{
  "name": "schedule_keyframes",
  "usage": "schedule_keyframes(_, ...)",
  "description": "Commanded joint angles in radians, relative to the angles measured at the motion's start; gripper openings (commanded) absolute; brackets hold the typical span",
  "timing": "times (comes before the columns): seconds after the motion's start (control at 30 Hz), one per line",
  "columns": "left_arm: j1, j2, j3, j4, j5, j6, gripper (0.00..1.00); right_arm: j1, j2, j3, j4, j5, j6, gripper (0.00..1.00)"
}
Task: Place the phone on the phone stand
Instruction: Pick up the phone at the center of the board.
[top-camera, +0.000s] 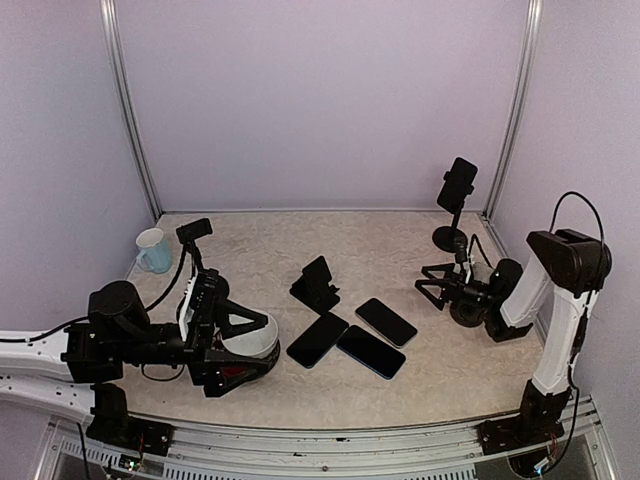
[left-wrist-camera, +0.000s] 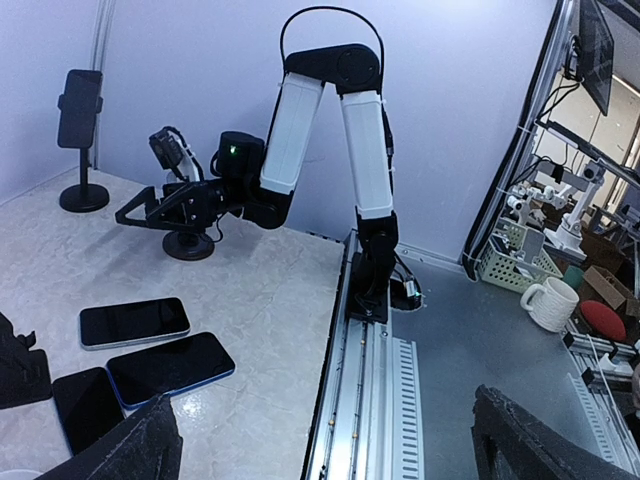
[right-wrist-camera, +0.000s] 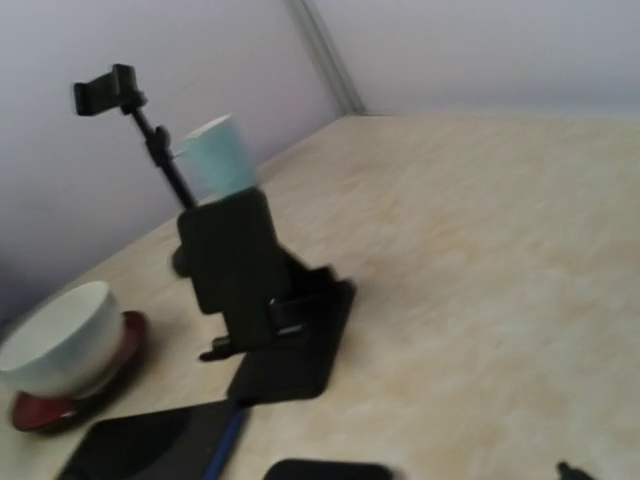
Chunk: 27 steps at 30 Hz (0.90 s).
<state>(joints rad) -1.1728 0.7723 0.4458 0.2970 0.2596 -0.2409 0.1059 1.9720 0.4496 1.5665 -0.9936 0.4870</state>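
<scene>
Lying flat mid-table, well apart from both arms: three dark phones in a cluster, left phone (top-camera: 318, 340), blue-edged phone (top-camera: 371, 351) just beside it, right phone (top-camera: 386, 321) just far of that one. Standing bare just far-left of the cluster: black folding phone stand (top-camera: 316, 284). Gripping nothing: left gripper (left-wrist-camera: 325, 450) with fingers spread wide, high at near left by white bowl (top-camera: 258, 342) on red saucer (right-wrist-camera: 45, 412); right gripper (top-camera: 428, 289) also spread apart, at right near the base of tall clamp stand (top-camera: 450, 238) carrying another phone (top-camera: 458, 184); mug (top-camera: 153, 250) at far left.
</scene>
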Motion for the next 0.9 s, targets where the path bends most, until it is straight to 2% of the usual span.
schedule_keyframes(0.0, 0.000, -0.022, -0.015, 0.006, -0.006, -0.003, 0.99, -0.022, 0.089, 0.051, 0.259, -0.143, 0.213, 1.00)
schedule_keyframes(0.37, -0.024, -0.027, 0.008, -0.019, -0.031, -0.007, 0.99, -0.018, 0.086, 0.098, 0.213, -0.131, 0.146, 1.00)
schedule_keyframes(0.47, -0.034, -0.023, 0.016, -0.032, -0.050, -0.008, 0.99, 0.011, -0.020, 0.088, 0.030, -0.073, 0.017, 1.00)
schedule_keyframes(0.6, -0.042, 0.001, 0.013, -0.007, -0.072, -0.005, 0.99, 0.128, -0.303, 0.098, -0.476, 0.090, -0.287, 1.00)
schedule_keyframes(0.63, -0.043, 0.013, 0.012, 0.005, -0.074, -0.005, 0.99, 0.157, -0.353, 0.110, -0.560, 0.125, -0.334, 1.00)
schedule_keyframes(0.7, -0.044, 0.048, 0.015, 0.030, -0.074, -0.003, 0.99, 0.199, -0.434, 0.123, -0.640, 0.156, -0.339, 1.00)
schedule_keyframes(0.87, -0.049, 0.173, 0.030, 0.120, -0.080, -0.003, 0.99, 0.319, -0.643, 0.123, -0.680, 0.197, -0.186, 1.00)
